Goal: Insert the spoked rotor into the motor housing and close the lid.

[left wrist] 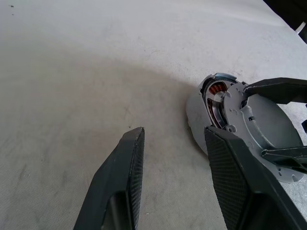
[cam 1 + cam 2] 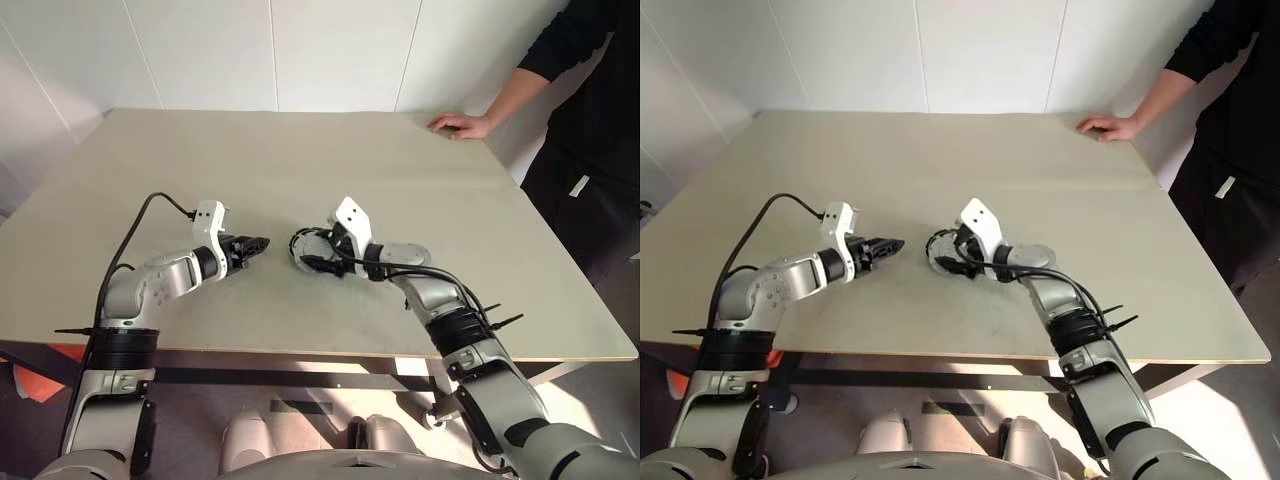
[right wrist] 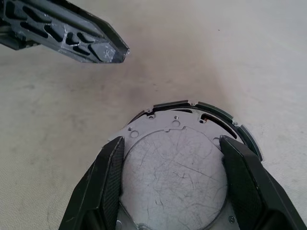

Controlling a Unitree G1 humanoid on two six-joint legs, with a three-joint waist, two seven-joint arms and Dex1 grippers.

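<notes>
My right gripper (image 3: 170,184) is reaching forward and leftward, fingers straddling the lid (image 3: 175,167), tilted over the housing (image 1: 216,91) mid-table. My left gripper (image 1: 175,158) is pointing at it nearby, fingers apart and empty. I cannot make out the rotor.

The lid (image 3: 175,167) covers most of the motor housing (image 1: 217,91) — its windings barely peek out, the rotor unseen.
</notes>
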